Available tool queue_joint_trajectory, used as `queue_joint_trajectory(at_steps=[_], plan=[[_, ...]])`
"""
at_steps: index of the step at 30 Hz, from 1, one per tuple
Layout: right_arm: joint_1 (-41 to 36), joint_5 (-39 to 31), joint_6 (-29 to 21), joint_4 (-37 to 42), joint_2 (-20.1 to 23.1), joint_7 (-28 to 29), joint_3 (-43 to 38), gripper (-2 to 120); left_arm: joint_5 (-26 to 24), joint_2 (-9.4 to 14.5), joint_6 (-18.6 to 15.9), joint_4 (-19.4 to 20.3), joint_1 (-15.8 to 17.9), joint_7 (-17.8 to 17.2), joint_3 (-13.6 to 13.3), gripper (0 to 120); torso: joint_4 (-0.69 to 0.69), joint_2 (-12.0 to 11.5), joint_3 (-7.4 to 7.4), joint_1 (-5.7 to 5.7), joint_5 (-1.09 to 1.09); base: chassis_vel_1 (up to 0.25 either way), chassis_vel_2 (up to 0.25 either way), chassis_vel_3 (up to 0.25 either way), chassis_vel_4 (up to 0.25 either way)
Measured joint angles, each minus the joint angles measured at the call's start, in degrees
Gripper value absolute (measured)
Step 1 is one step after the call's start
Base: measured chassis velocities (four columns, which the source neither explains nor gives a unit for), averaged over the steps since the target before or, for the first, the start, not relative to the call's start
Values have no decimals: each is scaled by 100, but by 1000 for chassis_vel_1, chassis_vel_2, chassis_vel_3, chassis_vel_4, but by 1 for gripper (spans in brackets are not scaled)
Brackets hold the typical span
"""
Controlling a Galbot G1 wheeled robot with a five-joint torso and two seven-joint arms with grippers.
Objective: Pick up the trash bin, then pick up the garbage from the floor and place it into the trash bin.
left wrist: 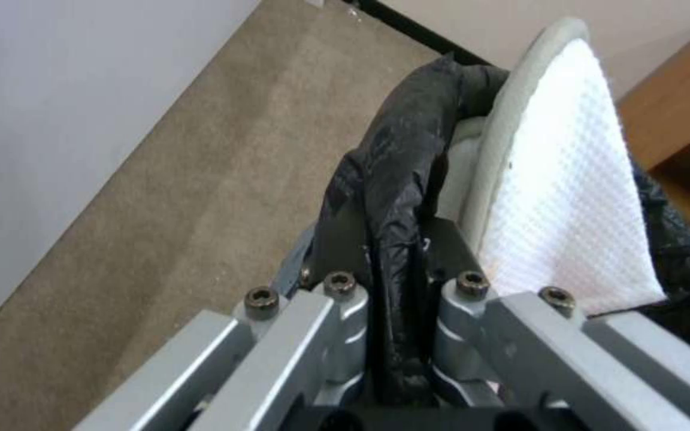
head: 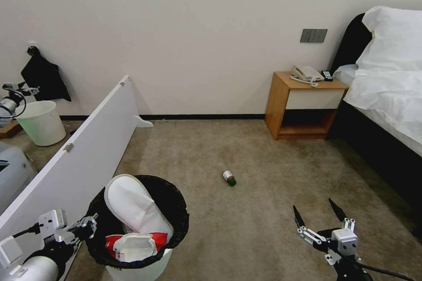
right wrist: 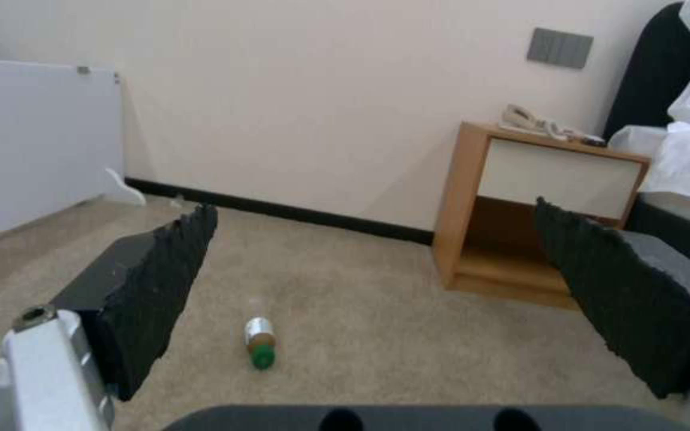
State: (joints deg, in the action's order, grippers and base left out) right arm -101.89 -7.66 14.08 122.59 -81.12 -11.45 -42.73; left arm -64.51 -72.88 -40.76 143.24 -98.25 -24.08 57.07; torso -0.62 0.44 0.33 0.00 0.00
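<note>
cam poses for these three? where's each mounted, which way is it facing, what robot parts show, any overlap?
Head: high on the robot, facing forward and down at carpet; shows left hand on the trash bin rim, and right hand, open.
Left wrist: along the left hand, shut on the black-lined bin rim; slipper inside.
Right wrist: low, between open fingers, toward the nightstand.
Shared: head and right wrist both show the bottle.

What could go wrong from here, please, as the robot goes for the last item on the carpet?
1. The green-capped bottle lies on its side, so it may roll when the open right gripper closes on it.
2. The left gripper holds the trash bin only by its bag-covered rim; the bin could tilt or slip.
3. The white slipper sticks out above the rim and might topple out.
</note>
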Motion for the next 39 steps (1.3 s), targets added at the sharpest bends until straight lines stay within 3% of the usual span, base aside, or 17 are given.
queue_joint_trajectory(at_steps=[19,39], plan=[[44,30,2,-111,-25,-115,109,100,3,-21,0,0,66,10,-26,5,0,0,0,0,0,0,0,0,0],[15,33,30,-115,-48,-238,117,100,8,-27,1,0,55,12,-29,5,0,0,0,0,0,-67,59,64,-64]])
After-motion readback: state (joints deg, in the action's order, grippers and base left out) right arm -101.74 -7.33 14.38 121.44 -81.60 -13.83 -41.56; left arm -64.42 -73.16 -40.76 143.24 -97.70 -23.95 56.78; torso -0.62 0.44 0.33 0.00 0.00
